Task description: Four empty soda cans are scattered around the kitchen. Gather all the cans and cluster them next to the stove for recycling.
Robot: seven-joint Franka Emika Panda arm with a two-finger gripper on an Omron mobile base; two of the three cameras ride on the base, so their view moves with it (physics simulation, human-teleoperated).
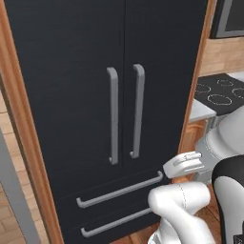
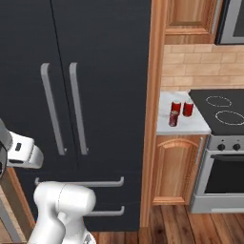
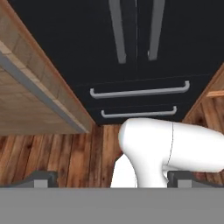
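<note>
Here, three soda cans beside the stove, two fridge door handles, gripper spread wide, empty.

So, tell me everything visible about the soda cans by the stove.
Three soda cans stand upright in a tight cluster on the narrow pale counter just left of the stove. Each is a small red cylinder with a silver top. Two sit side by side at the back, one in front. Nothing grips them; whether they touch each other is unclear.
</note>
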